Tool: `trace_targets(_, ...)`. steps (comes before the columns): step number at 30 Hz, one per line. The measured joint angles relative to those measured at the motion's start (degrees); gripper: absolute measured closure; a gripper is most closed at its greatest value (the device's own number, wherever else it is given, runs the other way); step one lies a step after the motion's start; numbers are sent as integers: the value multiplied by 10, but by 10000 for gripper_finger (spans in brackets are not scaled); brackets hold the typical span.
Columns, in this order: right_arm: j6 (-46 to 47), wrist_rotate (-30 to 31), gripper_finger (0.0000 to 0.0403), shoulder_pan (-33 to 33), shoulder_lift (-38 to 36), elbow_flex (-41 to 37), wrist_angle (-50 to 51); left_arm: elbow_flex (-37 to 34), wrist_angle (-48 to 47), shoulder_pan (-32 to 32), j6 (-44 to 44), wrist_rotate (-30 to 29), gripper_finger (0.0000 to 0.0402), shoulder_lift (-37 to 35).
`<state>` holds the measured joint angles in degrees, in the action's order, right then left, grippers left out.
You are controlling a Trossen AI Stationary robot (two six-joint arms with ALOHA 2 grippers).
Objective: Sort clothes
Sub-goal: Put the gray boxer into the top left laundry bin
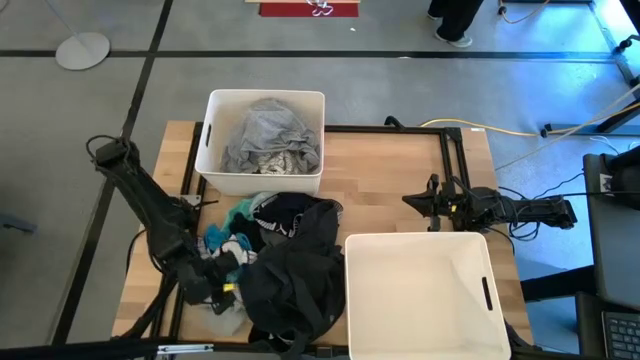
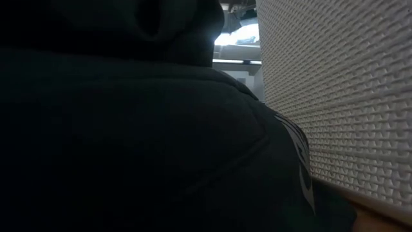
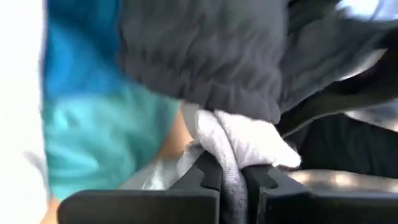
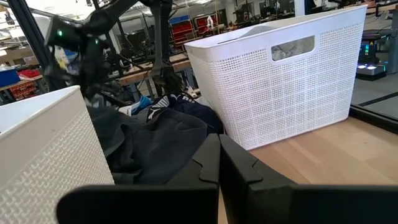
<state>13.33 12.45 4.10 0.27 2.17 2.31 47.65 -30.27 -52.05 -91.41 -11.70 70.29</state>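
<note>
- The left gripper (image 1: 222,283) is raised above the near-left side of the clothes pile (image 1: 285,262), its fingers (image 3: 202,180) clamped together on a fold of white cloth (image 3: 239,140).
- Around that pinched fold, the left wrist view shows a grey garment (image 3: 205,56) draped just above it and teal fabric (image 3: 102,140) beside it.
- The pile lies mid-table, between the far bin and the near bin; a black garment (image 1: 300,290) makes up most of it, with teal and mint pieces (image 1: 232,222) on the side toward the left arm.
- The black garment spills to the table's near edge and touches the near bin (image 1: 420,290), a white plastic bin that shows only its bare floor and walls.
- In the low view the same black cloth (image 2: 129,129) fills nearly the whole picture, hard against the bin's textured wall (image 2: 335,90).
- The far bin (image 1: 262,140) stands just beyond the pile and holds grey and white-printed clothes (image 1: 270,140).
- The right gripper (image 1: 412,200) is held up above bare table (image 1: 380,180) beyond the near bin, fingers (image 4: 239,165) closed on nothing, pointing toward the pile.
- Open wood shows between the far bin and the right gripper, and along the table's left edge.
</note>
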Motion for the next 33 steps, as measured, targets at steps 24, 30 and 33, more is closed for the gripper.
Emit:
trace_targets(24, -1, 0, 400, 0, 0, 0, 0, 94, -11, 92, 651, -586, 385, -193)
trace_targets(30, -2, 0, 400, 0, 0, 0, 0, 94, 47, 175, 810, -675, 391, -197)
trace_targets(33, -2, 0, 400, 0, 0, 0, 0, 94, 92, 235, 876, -682, 391, -197)
